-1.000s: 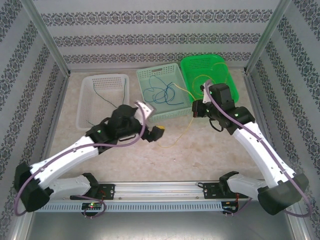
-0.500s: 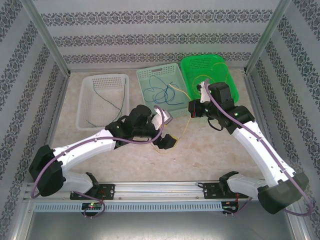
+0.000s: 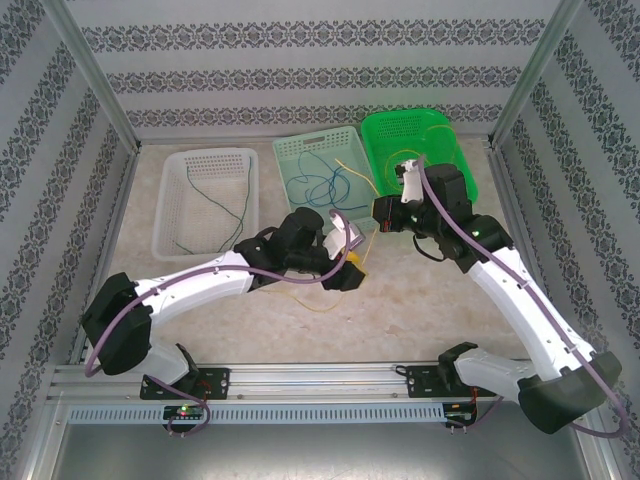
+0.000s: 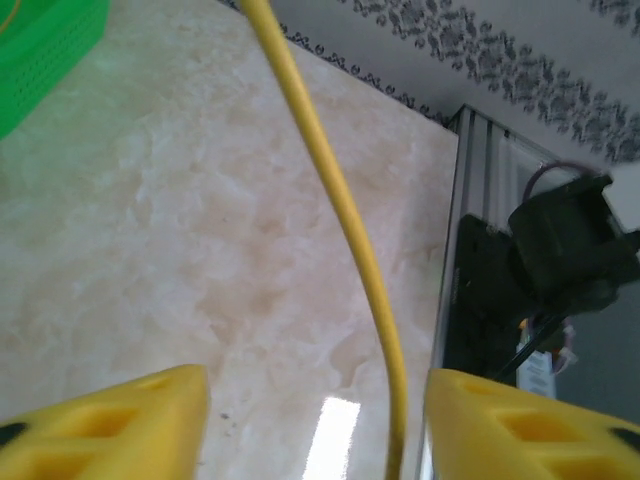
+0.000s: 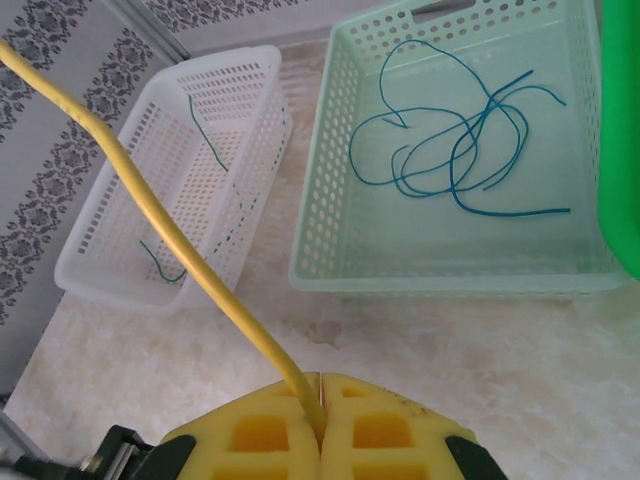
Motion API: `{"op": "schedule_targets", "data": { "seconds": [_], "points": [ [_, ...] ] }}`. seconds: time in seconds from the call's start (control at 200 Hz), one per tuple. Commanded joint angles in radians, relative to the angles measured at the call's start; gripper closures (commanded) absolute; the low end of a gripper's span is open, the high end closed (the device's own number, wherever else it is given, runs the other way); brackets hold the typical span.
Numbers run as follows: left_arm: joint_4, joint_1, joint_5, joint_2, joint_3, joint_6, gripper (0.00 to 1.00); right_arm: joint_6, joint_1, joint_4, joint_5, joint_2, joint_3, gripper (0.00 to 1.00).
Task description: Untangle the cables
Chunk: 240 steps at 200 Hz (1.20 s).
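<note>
Yellow cable [image 5: 200,262]: pinched in the right gripper [image 5: 320,400], pads fully together on it. The strand runs up and to the left from the pinch.

The same strand passes through the left gripper [image 4: 318,400]. Its jaws are partly apart and the cable sits in the gap, nearer one of the fingers [image 4: 530,425]. There's daylight on both sides, so no grip. Can't tell whether it brushes that finger lower down.

Blue cables [image 5: 455,150]: loose tangle inside the pale green basket [image 5: 318,200]. Dark green cable [image 5: 208,135]: in the white basket [image 5: 100,240], just left of the pale green one. Bright green basket [image 3: 468,165], on the right, has a yellow loop in it.

Top view: both grippers are near each other over the table [image 3: 430,300], just in front of the pale green basket. A thin bit of yellow lies on the table by the left gripper.
</note>
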Motion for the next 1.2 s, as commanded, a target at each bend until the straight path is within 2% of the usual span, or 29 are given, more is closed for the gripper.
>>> {"op": "schedule_targets", "data": {
  "seconds": [0.0,0.075,0.095,0.11,0.17,0.245,0.34,0.495,0.669,0.879,1.194],
  "points": [
    [0.004,-0.012,0.003,-0.003,0.02,-0.009,0.67,0.017,0.007,0.022,-0.011,-0.024,-0.012,0.99],
    [0.001,-0.012,0.003,-0.008,0.018,-0.006,0.82,0.018,0.004,0.019,-0.004,-0.029,-0.021,0.96],
    [-0.004,-0.012,0.004,-0.008,0.019,-0.004,0.89,0.02,0.003,0.017,0.001,-0.03,-0.023,0.95],
    [-0.007,-0.012,0.0,-0.009,0.019,-0.005,1.0,0.022,0.0,0.017,0.006,-0.031,-0.025,0.94],
    [-0.019,-0.012,-0.013,-0.012,0.017,-0.007,1.0,0.03,-0.009,0.017,0.02,-0.036,-0.033,0.84],
    [-0.029,-0.012,-0.035,-0.016,0.015,-0.006,1.0,0.042,-0.026,0.025,0.023,-0.046,-0.048,0.56],
    [-0.047,-0.012,-0.067,-0.02,0.02,-0.01,1.0,0.048,-0.046,0.035,0.029,-0.067,-0.076,0.44],
    [-0.038,-0.012,-0.117,-0.031,0.009,-0.022,1.0,0.094,-0.09,0.077,0.021,-0.128,-0.151,0.42],
    [-0.032,-0.012,-0.148,-0.029,0.016,-0.034,1.0,0.163,-0.098,0.145,-0.095,-0.165,-0.248,0.44],
    [-0.016,-0.012,-0.132,-0.016,0.025,-0.044,1.0,0.272,-0.045,0.267,-0.148,-0.18,-0.339,0.44],
    [-0.014,-0.012,-0.123,-0.004,0.034,-0.045,1.0,0.304,0.025,0.357,-0.154,-0.162,-0.368,0.44]
  ]
}}
